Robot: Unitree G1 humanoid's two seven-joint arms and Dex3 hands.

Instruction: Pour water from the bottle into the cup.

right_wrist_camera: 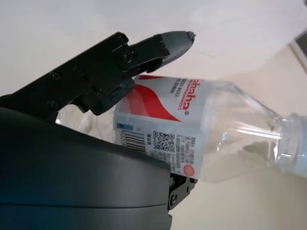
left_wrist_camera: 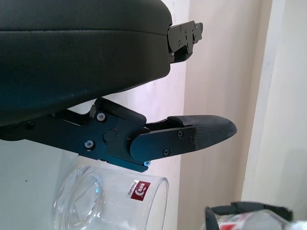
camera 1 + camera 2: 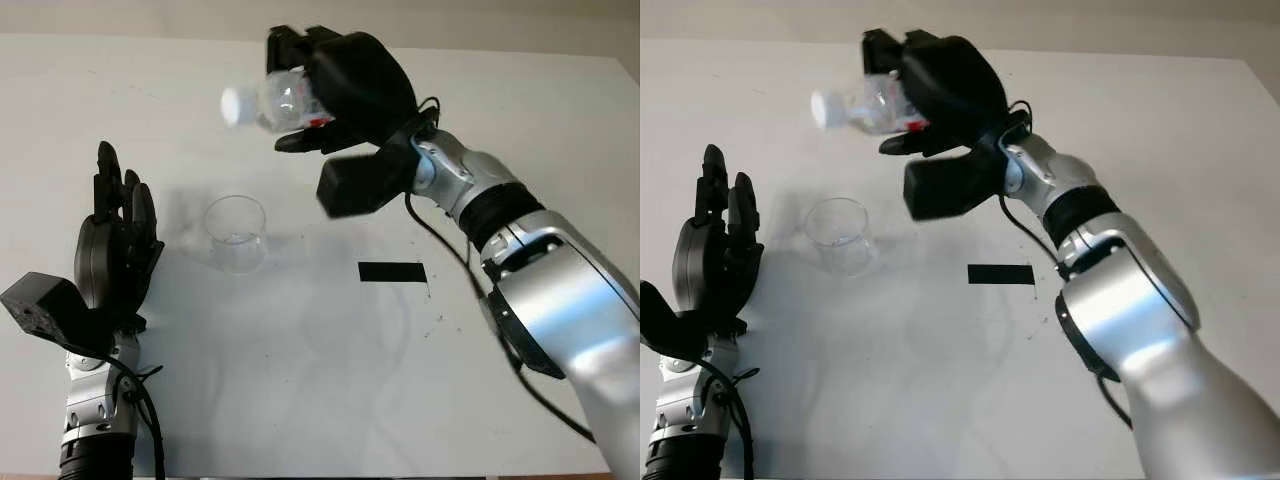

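Fingers [image 1: 163, 45] of the right hand [image 3: 345, 90] are curled tight around the bottle [image 3: 285, 100], clamping its labelled middle, and the bottle is tipped close to horizontal in the air over the far half of the table [image 3: 300, 400], its white-capped neck [image 3: 238, 105] pointing toward the table's left edge. Look at that cap: from the head views it seems to sit on the neck, though I cannot be sure, and nothing is running out. Down on the table stands the cup [image 3: 237, 233], clear, upright, left of the middle and nearer the front edge than the bottle's mouth, with what may be a little water in its base, hard to tell. The left hand [image 3: 115, 255] is open beside the cup, toward the left edge, close to it but not touching, holding nothing; its wrist camera looks past a fingertip [image 2: 206, 132] at the cup's rim [image 2: 144, 184]. A black strip of tape [image 3: 392, 271] lies flat to the right of the cup. So we are at the end of the pouring step, the bottle swung over and tilted but, by my reading, its mouth is beyond the cup, not above it. Next call: turn the bottle upright and bring it back to the table, right of the cup.
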